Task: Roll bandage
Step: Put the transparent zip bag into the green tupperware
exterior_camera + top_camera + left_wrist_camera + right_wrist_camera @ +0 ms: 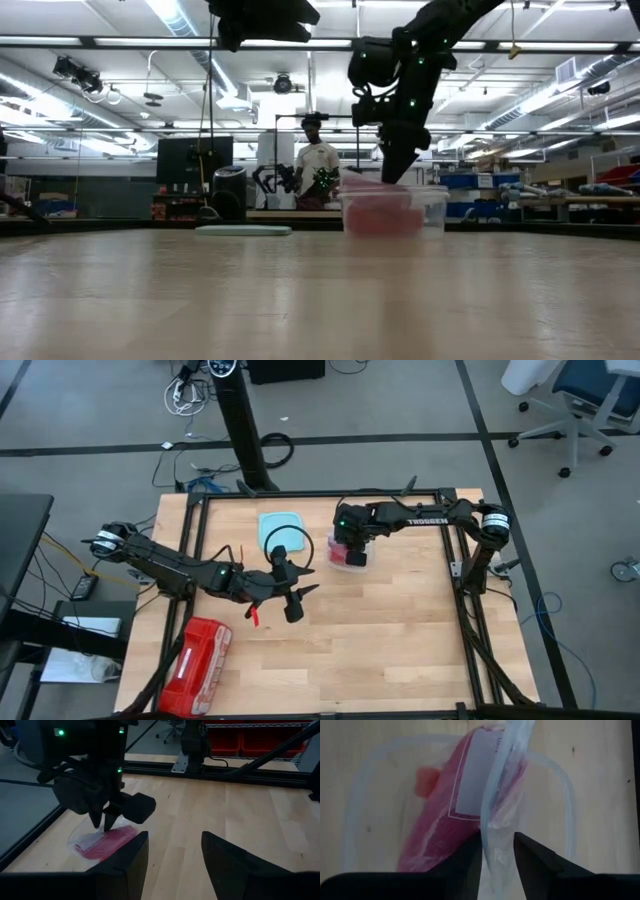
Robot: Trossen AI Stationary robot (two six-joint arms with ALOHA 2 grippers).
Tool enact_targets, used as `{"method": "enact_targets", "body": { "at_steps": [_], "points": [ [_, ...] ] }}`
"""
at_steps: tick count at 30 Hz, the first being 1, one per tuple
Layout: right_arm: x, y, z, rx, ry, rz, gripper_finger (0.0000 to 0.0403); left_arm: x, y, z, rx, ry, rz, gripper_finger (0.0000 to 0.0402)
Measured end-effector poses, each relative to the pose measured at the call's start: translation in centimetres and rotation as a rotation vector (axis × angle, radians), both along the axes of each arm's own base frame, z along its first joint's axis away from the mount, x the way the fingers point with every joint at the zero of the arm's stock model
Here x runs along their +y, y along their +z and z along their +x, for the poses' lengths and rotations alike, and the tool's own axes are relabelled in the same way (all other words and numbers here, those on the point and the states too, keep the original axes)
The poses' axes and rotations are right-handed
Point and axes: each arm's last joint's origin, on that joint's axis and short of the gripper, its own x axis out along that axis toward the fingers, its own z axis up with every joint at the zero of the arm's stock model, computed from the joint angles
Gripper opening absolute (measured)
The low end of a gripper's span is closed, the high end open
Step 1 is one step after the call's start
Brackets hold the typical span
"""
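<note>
R gripper [352, 550] sits upper centre of the high view, pointing down into a clear plastic container [350, 558] on the wooden table [400, 650]. In the R wrist view its two dark fingers [470, 860] stand a narrow gap apart w/ the edge of a clear zip bag [502, 795] rising between them; can't tell if the pads actually pinch the film or just flank it. Inside the bag, pink-red bandage [445, 830] lies in the container, w/ a white label panel on the bag over it. A small orange-red lump [426, 781] shows just beside the bandage, towards the wrist frame's left.

Low view: container [392, 212] centre-right of frame, pink mass inside, R gripper [395, 165] coming down into it from above. A person stands in the room far behind.

L gripper [290, 592] is left of centre in the high view, apart from the container, fingers spread wide, nothing between them; L wrist view shows the same wide gap [172, 860] over bare wood.

Teal lid [281, 528] lies flat at upper centre, left of the container. Glossy red plastic case [197, 652] at lower left near table edge.
</note>
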Motion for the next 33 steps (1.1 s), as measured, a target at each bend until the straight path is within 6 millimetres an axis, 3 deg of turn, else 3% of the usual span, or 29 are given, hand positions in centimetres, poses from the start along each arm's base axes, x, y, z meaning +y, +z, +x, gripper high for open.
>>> {"method": "enact_targets", "body": {
  "at_steps": [6, 9, 15, 25, 33],
  "points": [
    [-0.3, -0.5, -0.1, 0.001, -0.01, 0.061, 0.0116, 0.0, 0.0, 0.0, 0.003, 0.001, 0.001, 0.0186],
    [-0.3, -0.6, -0.4, -0.008, 0.016, 0.197, 0.0117, 0.0, 0.0, 0.0, 0.003, 0.001, 0.001, 0.0186],
    [-0.1, -0.8, -0.8, 0.052, -0.007, 0.164, 0.0122, 0.0, 0.0, 0.0, 0.003, 0.001, 0.001, 0.0186],
    [1.4, -0.7, -0.6, 0.124, 0.002, 0.027, 0.0166, 0.0, 0.0, 0.0, 0.0, 0.0, 0.0, 0.0186],
    [1.8, 2.0, -1.3, 0.123, -0.044, -0.003, 0.0169, 0.0, 0.0, 0.0, 0.0, 0.0, 0.0, 0.0186]
  ]
}}
